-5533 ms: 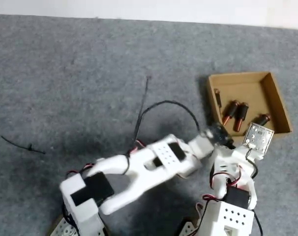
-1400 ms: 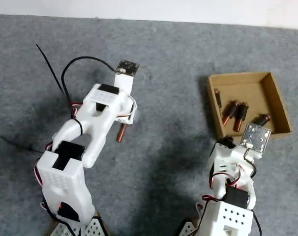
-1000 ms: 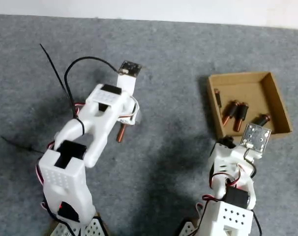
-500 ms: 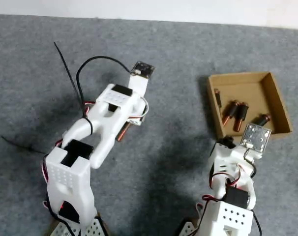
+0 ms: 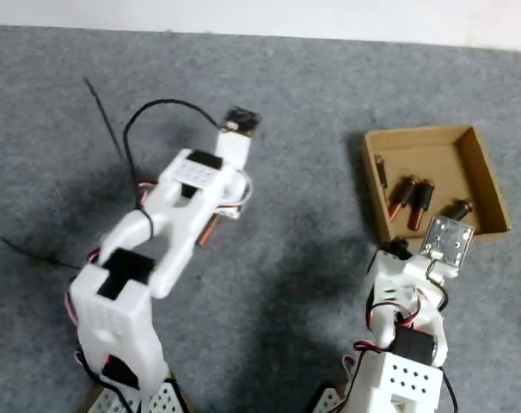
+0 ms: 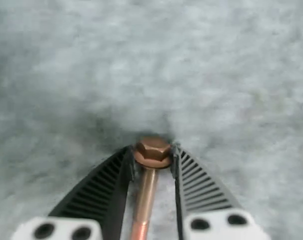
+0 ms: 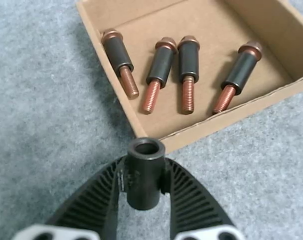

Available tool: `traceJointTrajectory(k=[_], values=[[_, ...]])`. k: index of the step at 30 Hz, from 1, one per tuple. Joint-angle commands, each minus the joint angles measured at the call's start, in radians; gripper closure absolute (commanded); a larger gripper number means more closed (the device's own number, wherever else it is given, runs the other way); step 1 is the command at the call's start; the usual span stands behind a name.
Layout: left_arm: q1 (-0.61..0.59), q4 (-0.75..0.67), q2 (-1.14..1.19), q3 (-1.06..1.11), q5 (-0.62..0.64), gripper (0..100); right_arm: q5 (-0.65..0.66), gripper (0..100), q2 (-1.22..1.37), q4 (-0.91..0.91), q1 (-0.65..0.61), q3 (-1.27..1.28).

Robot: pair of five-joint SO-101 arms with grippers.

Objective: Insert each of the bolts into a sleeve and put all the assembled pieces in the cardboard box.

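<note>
Four assembled pieces (image 7: 189, 55) lie in the cardboard box (image 7: 216, 30); our left tool (image 6: 151, 151) clamps a bolt (image 6: 145, 195), our right tool (image 7: 144, 163) a sleeve (image 7: 144, 190).

Bolt (image 6: 145, 187): threaded end cut off by the wrist view's edge; from above, largely hidden under the left arm (image 5: 187, 194).

Four sleeved bolts (image 7: 187, 60) lie in the cardboard box (image 7: 211, 30)
</note>
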Motion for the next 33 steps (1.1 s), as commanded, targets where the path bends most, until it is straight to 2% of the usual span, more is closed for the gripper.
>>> traceJointTrajectory(k=[1,5,9,14,17,23,26,29,33], values=[[-0.035,-0.150,-0.202,0.142,0.006,100,0.012,99.3,-0.013,-0.038,0.008,-0.007],[-0.035,-0.376,-0.403,0.389,0.006,100,0.006,99.3,-0.013,-0.044,-0.010,-0.008],[-0.028,-0.707,-0.549,0.638,0.005,100,0.006,99.3,-0.013,-0.159,-0.162,0.005],[-0.027,-1.120,-0.622,0.880,0.005,100,0.011,99.3,-0.013,-0.447,-0.403,0.128],[-0.025,-1.280,-0.638,0.960,0.006,100,0.012,99.3,-0.002,-0.630,-0.513,0.225],[-0.067,-1.494,-0.714,1.058,0.018,99,0.012,99.3,0.002,-0.634,-0.673,0.252],[-0.093,-1.574,-0.808,1.141,0.144,99,0.012,99.3,0.004,-0.608,-0.704,0.252],[-0.104,-1.616,-0.955,1.237,0.244,99,0.012,99.3,0.004,-0.585,-0.713,0.251],[-0.097,-1.613,-1.204,1.359,0.259,99,0.014,99.1,0.004,-0.585,-0.717,0.251]])
